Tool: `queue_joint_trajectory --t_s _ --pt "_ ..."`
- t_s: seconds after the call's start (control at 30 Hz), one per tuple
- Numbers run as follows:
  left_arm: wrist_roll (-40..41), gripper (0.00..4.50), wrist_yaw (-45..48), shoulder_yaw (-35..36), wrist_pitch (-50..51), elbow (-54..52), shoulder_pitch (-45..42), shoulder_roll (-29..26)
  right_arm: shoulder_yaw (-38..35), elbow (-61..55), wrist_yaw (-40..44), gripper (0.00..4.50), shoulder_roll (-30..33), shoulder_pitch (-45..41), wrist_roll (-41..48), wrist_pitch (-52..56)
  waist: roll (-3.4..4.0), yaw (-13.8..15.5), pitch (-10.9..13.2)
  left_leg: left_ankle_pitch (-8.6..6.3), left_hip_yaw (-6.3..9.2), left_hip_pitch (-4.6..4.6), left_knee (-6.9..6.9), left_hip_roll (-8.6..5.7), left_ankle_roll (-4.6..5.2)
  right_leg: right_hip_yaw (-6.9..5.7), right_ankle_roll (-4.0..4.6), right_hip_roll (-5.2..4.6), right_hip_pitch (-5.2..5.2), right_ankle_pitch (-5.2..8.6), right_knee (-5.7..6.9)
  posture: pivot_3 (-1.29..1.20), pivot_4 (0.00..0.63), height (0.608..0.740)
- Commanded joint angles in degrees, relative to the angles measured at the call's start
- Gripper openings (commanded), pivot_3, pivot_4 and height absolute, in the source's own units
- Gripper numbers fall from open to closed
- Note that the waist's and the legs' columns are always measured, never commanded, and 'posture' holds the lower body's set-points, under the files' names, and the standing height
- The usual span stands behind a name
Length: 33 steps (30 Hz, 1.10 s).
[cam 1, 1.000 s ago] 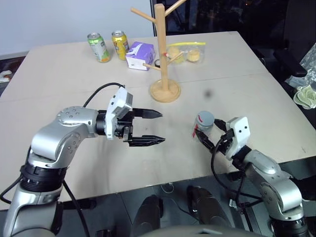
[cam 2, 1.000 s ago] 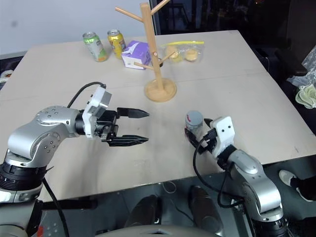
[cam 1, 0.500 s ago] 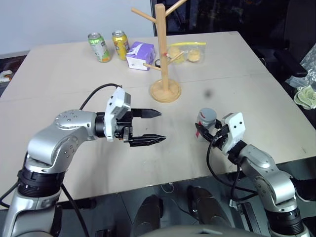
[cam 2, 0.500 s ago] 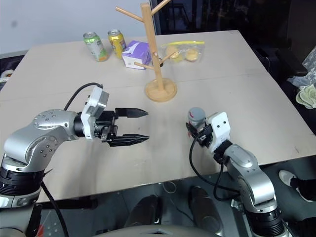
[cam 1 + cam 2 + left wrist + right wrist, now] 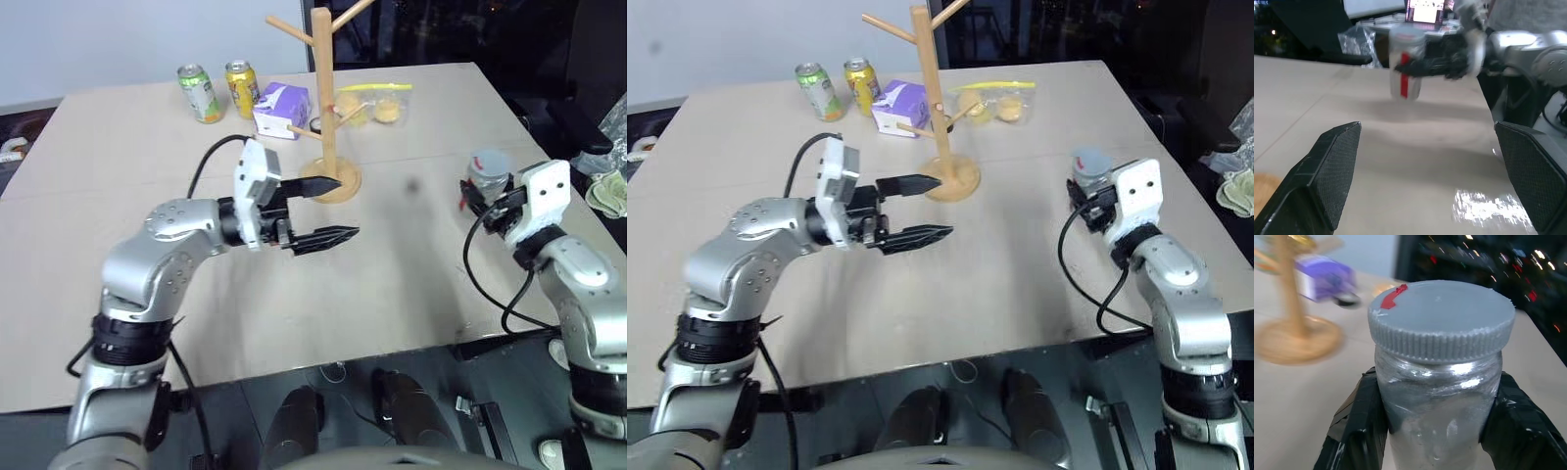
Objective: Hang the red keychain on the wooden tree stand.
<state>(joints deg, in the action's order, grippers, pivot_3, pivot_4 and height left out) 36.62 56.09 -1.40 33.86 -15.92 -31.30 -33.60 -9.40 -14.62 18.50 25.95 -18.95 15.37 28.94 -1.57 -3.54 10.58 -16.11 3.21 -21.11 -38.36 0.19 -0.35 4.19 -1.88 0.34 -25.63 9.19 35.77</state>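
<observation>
The right hand [image 5: 1087, 201] is clamped on a clear jar [image 5: 1442, 377] with a grey screw lid, held upright above the bench [image 5: 411, 284] near its right edge. A red strip [image 5: 1405, 78] runs down the jar's side and over the lid's rim; whether this is the keychain I cannot tell. The left hand [image 5: 331, 211] has its fingers wide apart with nothing between them, pointing level toward the right hand, just in front of the stand's round base. The stand [image 5: 328, 108] is upright at mid-bench, its pegs bare. Behind it sit two cans [image 5: 201, 93], a purple carton [image 5: 281, 108] and a clear bag of snacks [image 5: 377, 103].
</observation>
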Motion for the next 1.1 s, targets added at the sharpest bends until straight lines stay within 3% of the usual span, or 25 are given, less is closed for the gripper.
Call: queue_joint_trajectory --t_s 0.03,0.23,0.47,0.77,0.8,0.9,0.93,1.1 --pt "-1.7 4.5 -0.5 -1.7 -2.1 0.4 -1.4 1.8 -2.2 7.5 -0.4 1.9 -0.4 -4.1 -1.0 -6.0 0.01 -0.1 0.0 0.0 -0.01 0.0 0.0 0.0 0.0 0.02 -0.08 0.0 0.0 -0.05 0.01 0.0 0.15 0.74" --pt "-3.3 4.5 -0.2 -3.3 -3.3 0.8 -1.2 3.9 -2.4 23.4 -1.9 1.9 -2.8 -9.9 -3.5 -18.0 0.01 -0.4 0.0 0.0 -0.02 0.0 0.02 0.0 0.0 0.06 -0.14 0.02 -0.01 -0.08 0.03 0.0 0.15 0.74" --pt "-3.7 4.5 0.0 -3.0 -3.4 1.1 -1.2 4.2 -3.2 32.7 -4.0 1.9 -5.7 -11.6 -3.9 -24.2 0.02 -0.4 0.0 0.0 -0.03 0.01 0.02 -0.01 0.01 0.09 -0.14 0.02 -0.01 -0.09 0.04 0.0 0.15 0.74" --pt "-3.7 4.5 -0.3 -2.9 -3.3 0.4 -0.8 4.4 -3.6 33.0 -4.2 1.9 -7.4 -10.2 -2.6 -24.3 0.02 -0.4 0.0 0.0 -0.05 0.05 0.02 -0.01 0.01 0.12 -0.15 0.02 0.0 -0.1 0.07 0.0 0.15 0.74" --pt "-3.8 4.5 -0.4 -2.9 -3.3 0.4 -0.8 4.4 -3.7 32.8 -4.0 2.93 -7.4 -10.0 -2.5 -24.1 0.02 -0.4 0.0 0.0 -0.05 0.05 0.02 -0.01 0.01 0.12 -0.14 0.02 0.0 -0.1 0.07 0.0 0.15 0.74" --pt "-3.8 4.5 -0.3 -2.9 -3.3 0.3 -0.7 4.3 -3.8 31.5 -3.5 4.19 -7.1 -9.5 -2.1 -23.4 0.02 -0.4 0.0 0.0 -0.05 0.04 0.02 -0.01 0.01 0.12 -0.15 0.02 0.0 -0.1 0.07 0.0 0.15 0.74" --pt "-3.8 4.5 -0.3 -2.8 -3.4 0.3 -0.7 4.2 -3.9 30.9 -3.4 4.4 -7.0 -9.2 -2.0 -23.0 0.02 -0.4 0.0 0.0 -0.05 0.04 0.02 -0.01 0.01 0.12 -0.14 0.02 0.0 -0.1 0.07 0.0 0.15 0.74" --pt "-3.6 4.5 -0.1 -2.5 -3.3 -0.1 -0.3 3.8 -3.8 26.7 -3.2 4.4 -5.8 -7.7 -1.9 -20.6 0.03 -0.4 0.0 0.0 -0.06 0.05 0.02 -0.01 0.01 0.13 -0.15 0.02 0.0 -0.1 0.07 0.0 0.15 0.74"
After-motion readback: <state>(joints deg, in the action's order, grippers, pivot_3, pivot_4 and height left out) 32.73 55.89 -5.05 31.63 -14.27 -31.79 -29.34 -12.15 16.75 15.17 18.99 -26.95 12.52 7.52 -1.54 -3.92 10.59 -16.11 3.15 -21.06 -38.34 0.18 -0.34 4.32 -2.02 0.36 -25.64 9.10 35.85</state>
